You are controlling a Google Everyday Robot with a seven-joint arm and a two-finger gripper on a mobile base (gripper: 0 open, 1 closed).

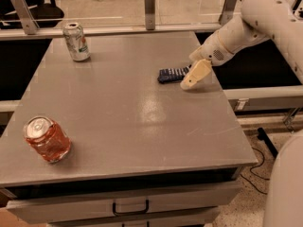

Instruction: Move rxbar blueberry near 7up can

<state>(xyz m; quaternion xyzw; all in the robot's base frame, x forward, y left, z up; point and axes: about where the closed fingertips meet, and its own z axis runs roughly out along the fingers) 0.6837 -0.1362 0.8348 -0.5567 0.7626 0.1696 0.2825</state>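
Gripper (188,83) on a white arm hovers just beside the rxbar blueberry's (171,74) three-o'clock end; whether it is open or closed cannot be told. The bar lies flat toward two o'clock on the grey table (142,126). The 7up can (77,41) stands at eleven o'clock, well apart. Best centre over the bar's narrow width, then descend squarely, without nudging it.
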